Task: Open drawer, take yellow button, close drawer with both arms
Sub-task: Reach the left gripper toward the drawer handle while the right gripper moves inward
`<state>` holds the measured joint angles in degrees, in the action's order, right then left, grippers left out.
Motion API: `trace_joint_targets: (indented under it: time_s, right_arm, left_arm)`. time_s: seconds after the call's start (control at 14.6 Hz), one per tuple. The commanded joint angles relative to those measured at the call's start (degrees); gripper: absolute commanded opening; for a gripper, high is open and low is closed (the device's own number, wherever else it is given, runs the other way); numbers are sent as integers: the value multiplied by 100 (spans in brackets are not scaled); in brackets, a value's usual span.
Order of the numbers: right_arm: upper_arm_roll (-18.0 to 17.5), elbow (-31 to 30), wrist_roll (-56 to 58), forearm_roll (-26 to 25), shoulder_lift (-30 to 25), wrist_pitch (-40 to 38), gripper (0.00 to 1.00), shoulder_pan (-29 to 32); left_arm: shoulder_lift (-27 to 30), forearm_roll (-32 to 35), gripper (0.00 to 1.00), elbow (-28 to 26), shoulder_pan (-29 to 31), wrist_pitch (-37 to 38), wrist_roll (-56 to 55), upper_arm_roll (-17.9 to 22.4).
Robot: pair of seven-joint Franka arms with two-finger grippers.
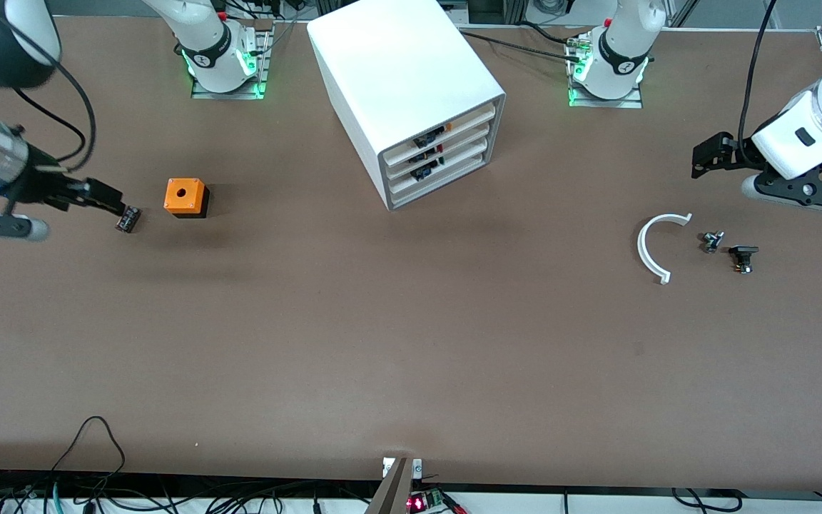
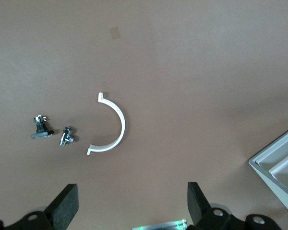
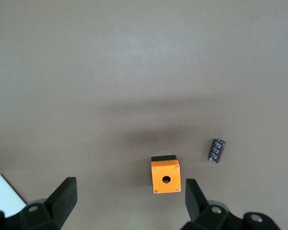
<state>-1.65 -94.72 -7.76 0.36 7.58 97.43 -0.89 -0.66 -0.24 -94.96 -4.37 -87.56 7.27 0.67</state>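
Observation:
The white cabinet (image 1: 397,78) stands between the two arm bases, with its three drawers pushed in. The uppermost drawer (image 1: 464,123) shows a tiny orange part (image 1: 449,126) through its front, likely the button. My right gripper (image 1: 113,200) is open and empty, over the table beside the small dark cylinder (image 1: 128,218) near the right arm's end. In the right wrist view the open gripper (image 3: 130,199) is above the orange cube (image 3: 165,176). My left gripper (image 1: 703,158) is open and empty over the left arm's end; it also shows in the left wrist view (image 2: 133,203).
The orange cube with a hole (image 1: 185,197) sits beside the cylinder (image 3: 217,150). A white arc piece (image 1: 650,246) and two small dark metal parts (image 1: 712,241) (image 1: 742,257) lie near the left gripper. A cabinet corner (image 2: 278,165) shows in the left wrist view.

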Motion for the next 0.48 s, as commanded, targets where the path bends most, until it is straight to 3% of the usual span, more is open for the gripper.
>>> trace_joint_targets:
  time_s: [0.0, 0.2, 0.41]
  right_arm:
    - [-11, 85, 117, 113, 348, 187, 100, -16]
    - [-11, 67, 12, 113, 568, 521, 100, -227]
    - [-11, 41, -180, 131, 753, 715, 100, -298]
  left_arm:
    - [5, -2, 100, 75, -46, 177, 20, -32]
    - [-118, -983, 100, 66, 6, 466, 29, -23]
    - [-268, -1398, 100, 66, -28, 713, 142, -32]
